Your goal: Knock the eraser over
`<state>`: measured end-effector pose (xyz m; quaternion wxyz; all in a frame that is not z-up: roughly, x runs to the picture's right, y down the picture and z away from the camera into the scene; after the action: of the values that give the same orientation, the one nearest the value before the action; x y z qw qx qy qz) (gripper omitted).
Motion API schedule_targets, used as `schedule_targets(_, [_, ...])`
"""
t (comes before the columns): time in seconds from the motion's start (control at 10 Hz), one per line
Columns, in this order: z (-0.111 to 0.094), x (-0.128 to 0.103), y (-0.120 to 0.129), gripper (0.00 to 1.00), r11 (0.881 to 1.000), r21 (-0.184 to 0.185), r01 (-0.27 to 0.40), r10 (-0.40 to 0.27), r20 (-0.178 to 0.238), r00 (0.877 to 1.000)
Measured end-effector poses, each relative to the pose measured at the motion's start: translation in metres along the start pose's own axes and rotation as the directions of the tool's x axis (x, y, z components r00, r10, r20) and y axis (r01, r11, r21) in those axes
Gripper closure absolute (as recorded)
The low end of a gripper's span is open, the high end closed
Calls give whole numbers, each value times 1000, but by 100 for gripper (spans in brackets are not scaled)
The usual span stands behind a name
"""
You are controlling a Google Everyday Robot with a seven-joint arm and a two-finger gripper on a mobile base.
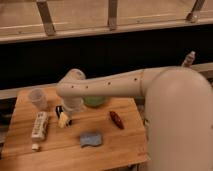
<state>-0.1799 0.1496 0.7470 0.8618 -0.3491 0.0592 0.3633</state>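
The eraser (59, 110) is a small black block on the wooden table (30, 152), left of centre. Only a dark sliver of it shows, since the gripper covers most of it. My gripper (64, 120) hangs from the cream arm (110, 86) that reaches in from the right. It is well above the table, not touching the eraser. Whether the eraser stands or lies flat is hidden.
A clear cup (37, 98) stands at the back left. A white labelled tube (40, 125) lies at the left. A blue wavy sponge (91, 139) lies in front, with a red-brown object (116, 120) to its right. A green bowl (95, 101) sits behind the arm.
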Motion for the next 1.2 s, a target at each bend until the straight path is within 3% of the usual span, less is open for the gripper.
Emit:
schedule_targets(0.2, [7, -9, -11, 20, 1000, 16, -17, 17, -23, 1000])
schedule_targets(0.5, [4, -30, -47, 20, 998, 32, -60, 60, -3, 998])
schedule_targets(0.7, [-8, -59, -54, 20, 996, 52, -77, 75, 49, 996])
schedule_targets(0.9, [-20, -94, -43, 20, 995, 67, -77, 69, 122, 990])
schedule_targets(1.2, [-49, -136, -21, 20, 990, 117, -77, 47, 237, 970])
